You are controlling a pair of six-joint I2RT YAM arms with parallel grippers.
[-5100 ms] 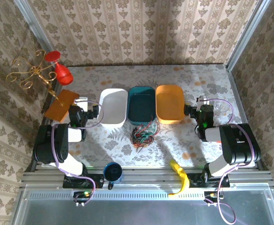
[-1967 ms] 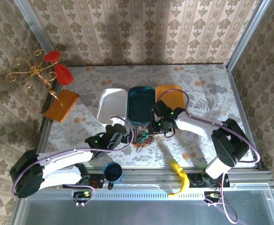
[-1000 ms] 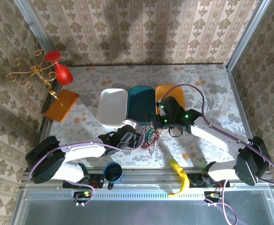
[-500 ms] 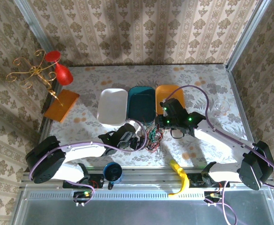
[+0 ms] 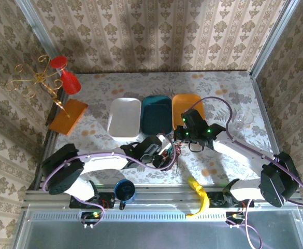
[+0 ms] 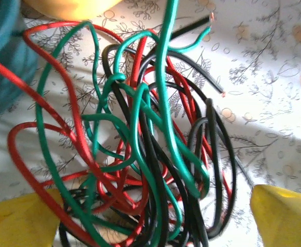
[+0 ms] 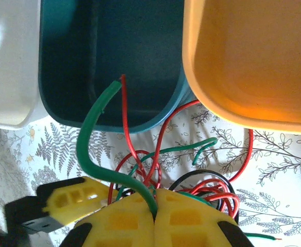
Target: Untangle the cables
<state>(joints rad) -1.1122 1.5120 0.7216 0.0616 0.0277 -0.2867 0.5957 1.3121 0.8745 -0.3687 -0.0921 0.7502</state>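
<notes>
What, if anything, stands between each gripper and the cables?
Nothing visible. The right gripper is shut on a green cable, and the left gripper, open, has the cables between its fingers.

In the top view the cables are a tiny knot by the teal tub, partly under the left hand. One green cable vanishes between the pressed-together fingers of the right hand.

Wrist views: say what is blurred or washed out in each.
Left wrist: cables sharp enough, the yellow fingers at the bottom corners soft, table sunlit and pale at the right. Right wrist: white tub blown out, teal tub shadowed inside, green cable crisp.
</notes>
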